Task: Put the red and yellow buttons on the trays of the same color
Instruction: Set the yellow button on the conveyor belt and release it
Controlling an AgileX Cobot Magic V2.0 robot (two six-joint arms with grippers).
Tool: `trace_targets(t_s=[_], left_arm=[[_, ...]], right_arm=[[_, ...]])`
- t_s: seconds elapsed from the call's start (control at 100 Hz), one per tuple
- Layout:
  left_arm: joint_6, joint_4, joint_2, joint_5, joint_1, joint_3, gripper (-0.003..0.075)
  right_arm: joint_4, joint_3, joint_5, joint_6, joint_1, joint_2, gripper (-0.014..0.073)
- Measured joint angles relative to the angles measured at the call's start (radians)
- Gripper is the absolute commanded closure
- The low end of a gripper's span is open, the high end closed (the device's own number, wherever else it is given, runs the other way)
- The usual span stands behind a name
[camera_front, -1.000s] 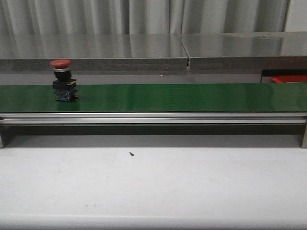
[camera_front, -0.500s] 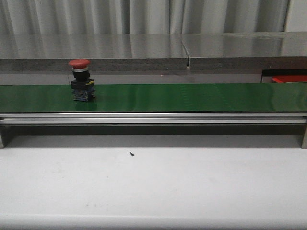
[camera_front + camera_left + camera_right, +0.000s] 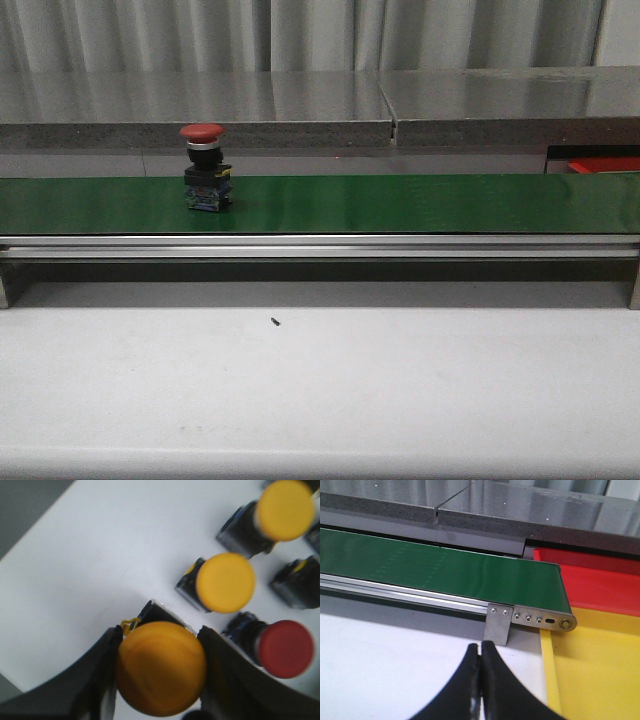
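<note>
Left gripper (image 3: 160, 667) is grasping a yellow button (image 3: 161, 668); right gripper (image 3: 480, 680) is waiting clenched; next: belt (image 3: 400, 203) placement.

- Conveyor belt (image 3: 400, 203): plain dark green, with a silver metal rail along its front edge
- Button on the belt (image 3: 204, 168): red cap, black and blue body
- Table (image 3: 320, 390): plain white
- Button between the black fingers (image 3: 161, 667): yellow-orange cap
- Loose buttons: two yellow caps (image 3: 225, 582) (image 3: 285, 510), one red cap (image 3: 285, 648), black bodies
- Trays: one red (image 3: 600, 582), one yellow (image 3: 600, 670)
</note>
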Motion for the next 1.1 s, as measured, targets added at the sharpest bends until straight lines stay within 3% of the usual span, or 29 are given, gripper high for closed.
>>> trace_targets(t_s=[0.16, 0.42, 0.63, 0.89, 1.01, 1.1], left_arm=[[0.000, -0.028, -0.119, 0.019, -0.052, -0.037, 0.0739], [0.005, -0.037, -0.171, 0.063, -0.283, -0.060, 0.0739], [0.014, -0.045, -0.120, 0.055, -0.441, -0.069, 0.0739], [0.016, -0.051, 0.004, 0.054, -0.503, -0.105, 0.0734], [0.016, -0.058, 0.015, 0.054, -0.503, -0.107, 0.0638], [0.016, -0.060, 0.015, 0.056, -0.505, -0.109, 0.0481]], right_arm=[[0.000, 0.000, 0.000, 0.000, 0.000, 0.000, 0.0711], [0.000, 0.000, 0.000, 0.000, 0.000, 0.000, 0.0711], [0.000, 0.000, 0.000, 0.000, 0.000, 0.000, 0.0711], [0.000, 0.000, 0.000, 0.000, 0.000, 0.000, 0.0711], [0.000, 0.000, 0.000, 0.000, 0.000, 0.000, 0.0711], [0.000, 0.000, 0.000, 0.000, 0.000, 0.000, 0.0711]])
